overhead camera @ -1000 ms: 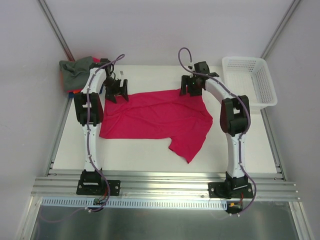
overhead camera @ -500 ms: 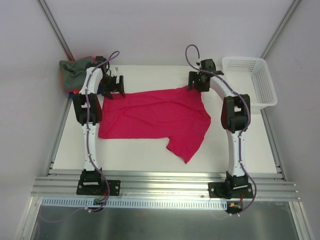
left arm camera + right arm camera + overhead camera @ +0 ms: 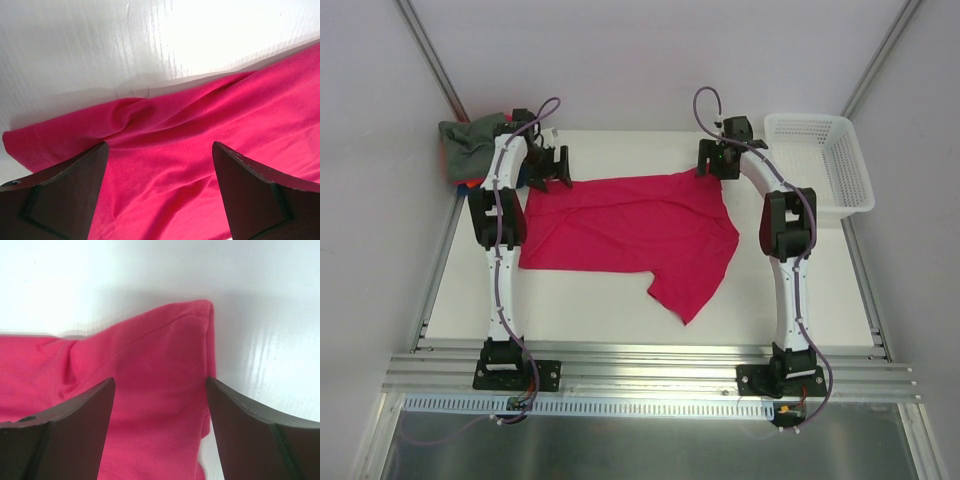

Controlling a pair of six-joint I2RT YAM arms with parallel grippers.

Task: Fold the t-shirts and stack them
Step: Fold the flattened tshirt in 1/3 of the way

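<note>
Cloth first: the red t-shirt (image 3: 630, 230) lies spread on the surface (image 3: 570, 310), its far corners under your left fingers (image 3: 60, 195) and right fingers (image 3: 65, 430), both wide and holding nothing. Lower evenly, pinch each hem corner, then fold toward you.

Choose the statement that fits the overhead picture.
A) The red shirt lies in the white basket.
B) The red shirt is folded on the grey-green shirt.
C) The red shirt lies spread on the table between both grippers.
C: the red shirt lies spread flat on the table, with the left gripper and the right gripper open at its far corners.
</note>
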